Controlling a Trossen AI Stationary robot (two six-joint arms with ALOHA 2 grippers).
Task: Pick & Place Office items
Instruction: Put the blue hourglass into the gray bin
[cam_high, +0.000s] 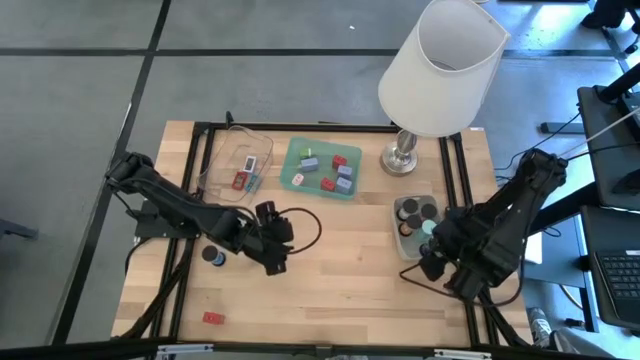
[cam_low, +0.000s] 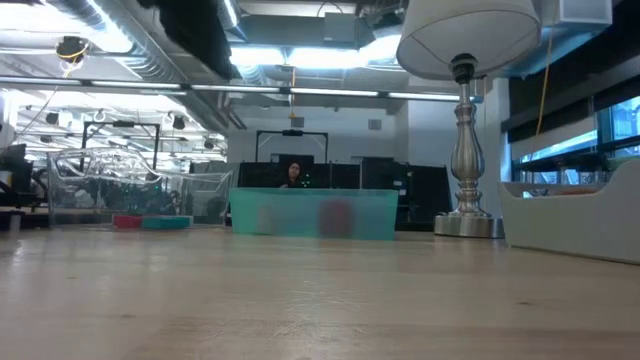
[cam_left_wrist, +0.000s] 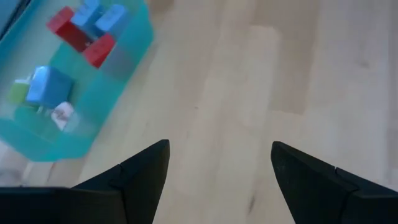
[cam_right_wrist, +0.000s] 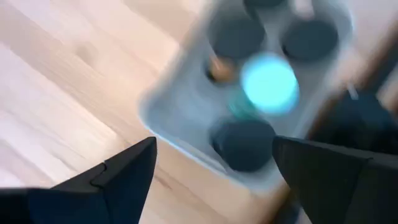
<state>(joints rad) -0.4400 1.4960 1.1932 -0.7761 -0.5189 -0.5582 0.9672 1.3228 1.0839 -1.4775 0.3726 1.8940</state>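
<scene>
In the high view my left gripper (cam_high: 275, 250) hovers open over bare wood at mid-table, nearer than the green tray (cam_high: 320, 167). That tray holds red, blue and lavender blocks (cam_left_wrist: 81, 31). My right gripper (cam_high: 432, 262) is open at the near end of the grey tray (cam_high: 415, 225), which holds black round caps (cam_right_wrist: 242, 144) and one mint-green cap (cam_right_wrist: 268, 84). One black cap (cam_high: 212, 256) and a flat red piece (cam_high: 213, 319) lie loose on the table. The clear tray (cam_high: 240, 165) holds flat red and teal pieces. Neither gripper touches anything.
A tall lamp with a white shade (cam_high: 440, 70) stands on a metal base (cam_high: 400, 155) at the table's far right, between the green and grey trays. A black frame rail (cam_high: 460, 200) runs beside the grey tray. Bare wood (cam_high: 340, 280) lies between the two grippers.
</scene>
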